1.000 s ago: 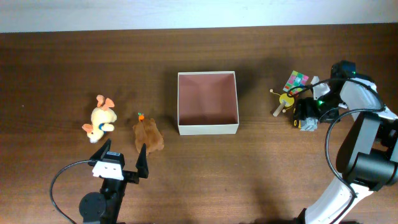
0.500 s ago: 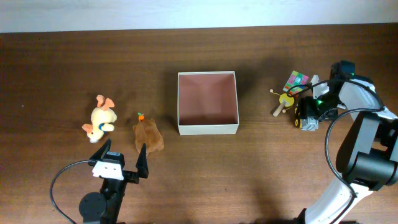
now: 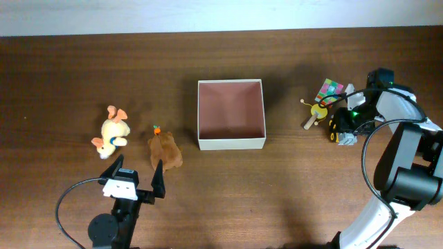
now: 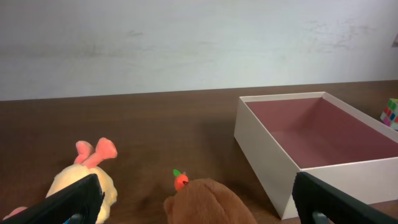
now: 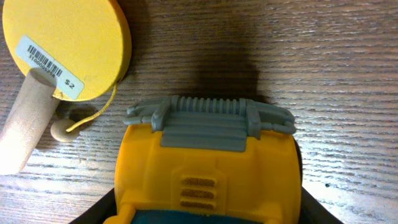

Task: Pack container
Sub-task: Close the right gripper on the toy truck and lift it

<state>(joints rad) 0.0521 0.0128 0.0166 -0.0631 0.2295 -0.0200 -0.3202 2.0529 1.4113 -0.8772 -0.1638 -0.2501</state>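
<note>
The container (image 3: 231, 143) is a square white-walled box with a pinkish-brown inside at mid-table; it also shows at the right of the left wrist view (image 4: 261, 149). My right gripper (image 3: 348, 122) is at the right, closed around a yellow toy truck (image 3: 343, 134) that fills the right wrist view (image 5: 205, 168), with dark fingers against both its sides (image 5: 205, 208). My left gripper (image 3: 136, 185) is open and empty near the front edge (image 4: 199, 208), just in front of a brown plush (image 3: 165, 151) with an orange carrot tag (image 4: 208, 202).
A cream plush with pink ears (image 3: 113, 131) lies left of the brown one (image 4: 74, 186). A yellow wooden paddle toy (image 3: 315, 114) lies just left of the truck (image 5: 62, 43). A coloured cube (image 3: 329, 89) sits behind it (image 4: 390, 112).
The right gripper and the yellow truck have shifted slightly to the right and turned a little. The left arm and the plush toys have not moved.
</note>
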